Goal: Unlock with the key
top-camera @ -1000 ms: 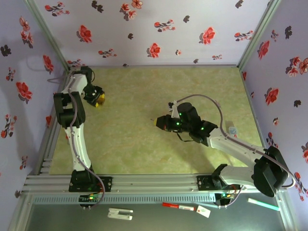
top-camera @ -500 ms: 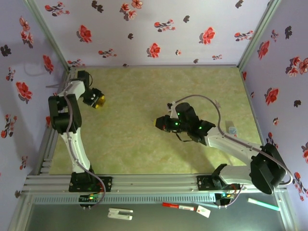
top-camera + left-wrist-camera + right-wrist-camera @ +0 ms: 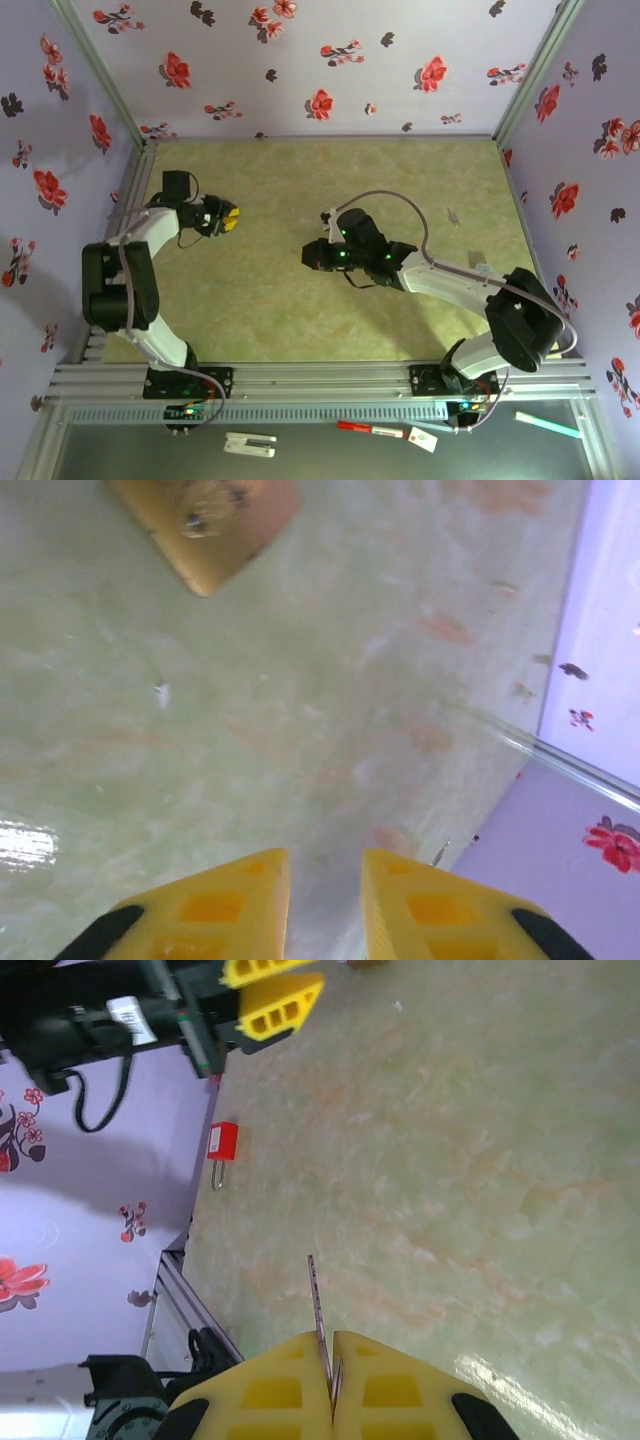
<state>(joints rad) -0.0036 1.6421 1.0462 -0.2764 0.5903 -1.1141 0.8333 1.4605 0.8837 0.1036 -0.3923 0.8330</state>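
Observation:
A thin metal key (image 3: 316, 1295) sticks out from between the yellow fingers of my right gripper (image 3: 330, 1345), which is shut on it. The gripper (image 3: 310, 258) hovers over the middle of the table, pointing left. A small red padlock (image 3: 222, 1143) with a metal shackle lies flat on the table by the left wall, well ahead of the key tip. My left gripper (image 3: 232, 215) is at the back left, pointing right. Its yellow fingers (image 3: 235, 895) stand a little apart with nothing between them (image 3: 325, 880). It shows again in the right wrist view (image 3: 270, 990), beyond the padlock.
The green marbled table (image 3: 260, 300) is walled by floral purple panels (image 3: 300, 60). A blurred tan object (image 3: 205, 520) lies on the table ahead of the left gripper. An aluminium rail (image 3: 300, 380) runs along the near edge, with pens and cards below it.
The left arm has swung its gripper away from the left wall toward the right, and its fingers have drawn closer together. The right gripper has carried the key leftward.

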